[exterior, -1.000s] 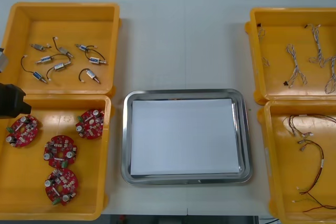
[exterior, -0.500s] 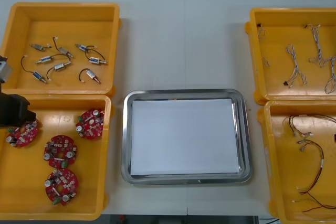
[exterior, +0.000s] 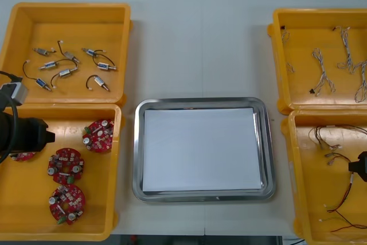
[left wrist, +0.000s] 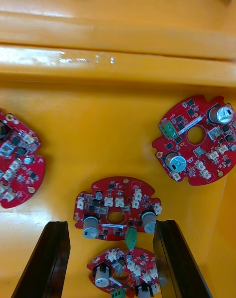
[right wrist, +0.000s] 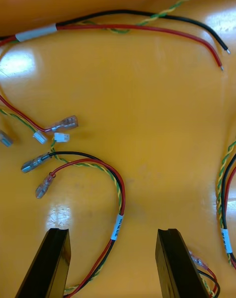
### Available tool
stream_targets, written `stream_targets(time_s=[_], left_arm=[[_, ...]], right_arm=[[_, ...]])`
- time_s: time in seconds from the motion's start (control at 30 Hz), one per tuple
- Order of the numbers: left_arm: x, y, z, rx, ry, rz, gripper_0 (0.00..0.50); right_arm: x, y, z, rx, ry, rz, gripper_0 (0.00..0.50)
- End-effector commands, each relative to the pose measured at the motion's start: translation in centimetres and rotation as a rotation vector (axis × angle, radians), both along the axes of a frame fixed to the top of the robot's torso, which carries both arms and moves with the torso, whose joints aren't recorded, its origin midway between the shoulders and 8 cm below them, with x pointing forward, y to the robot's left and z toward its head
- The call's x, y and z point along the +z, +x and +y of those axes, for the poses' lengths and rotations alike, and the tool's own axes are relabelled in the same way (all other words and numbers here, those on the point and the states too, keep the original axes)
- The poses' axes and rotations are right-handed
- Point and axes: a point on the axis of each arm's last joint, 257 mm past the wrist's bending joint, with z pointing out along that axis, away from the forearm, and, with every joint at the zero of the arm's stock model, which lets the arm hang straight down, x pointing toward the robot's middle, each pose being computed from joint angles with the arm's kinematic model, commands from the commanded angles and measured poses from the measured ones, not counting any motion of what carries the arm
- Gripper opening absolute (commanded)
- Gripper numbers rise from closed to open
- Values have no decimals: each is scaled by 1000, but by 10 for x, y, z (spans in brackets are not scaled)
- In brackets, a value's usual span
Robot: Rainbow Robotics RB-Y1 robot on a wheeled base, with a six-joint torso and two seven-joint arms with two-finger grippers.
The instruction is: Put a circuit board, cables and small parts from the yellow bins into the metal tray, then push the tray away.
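Four boards [exterior: 66, 163] lie in the near left bin [exterior: 60, 230], one partly under the left gripper [exterior: 35, 136], which hangs over that bin's outer side. Jaws released: in the wrist view its fingers [left wrist: 42, 258] stand apart, with one board [left wrist: 118, 214] between the tips. Right gripper [exterior: 358, 166] hangs over the near right bin [exterior: 298, 199], jaws likewise released, and a red, yellow and black cable [right wrist: 119, 199] loops between them, ungrasped. Tray [exterior: 203, 194], white inside, sits between the bins on the table [exterior: 200, 44]. Small parts [exterior: 69, 64] are in the far left bin [exterior: 17, 21], and twisted cables [exterior: 321, 76] are in the far right bin [exterior: 278, 55].
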Motion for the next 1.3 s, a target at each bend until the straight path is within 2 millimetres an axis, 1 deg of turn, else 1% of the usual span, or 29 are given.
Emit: stream_targets(time_s=[0.03, 0.27, 0.43, 0.63, 0.8, 1.0, 1.3], left_arm=[[-21, -13, -19, -48, -1, 2, 500], [-39, -24, -25, -67, 12, 31, 500], [-56, -35, -28, -78, 12, 45, 500], [-71, -42, -39, -91, -10, 39, 500], [-80, -48, -42, -99, -13, 38, 500], [-89, -54, -41, -103, 1, 44, 500], [-100, -52, -41, -112, 73, 20, 500]], right_arm=[[-18, -10, 7, -37, 25, 26, 500], [-28, -10, 7, -48, 18, 23, 500], [-35, -5, 3, -38, -45, 8, 500], [-43, -5, 4, -73, -49, 1, 500], [-48, -8, 6, -92, -33, 6, 500], [-57, -9, 7, -115, -10, 10, 500], [-61, -16, 6, -128, 1, 23, 500]])
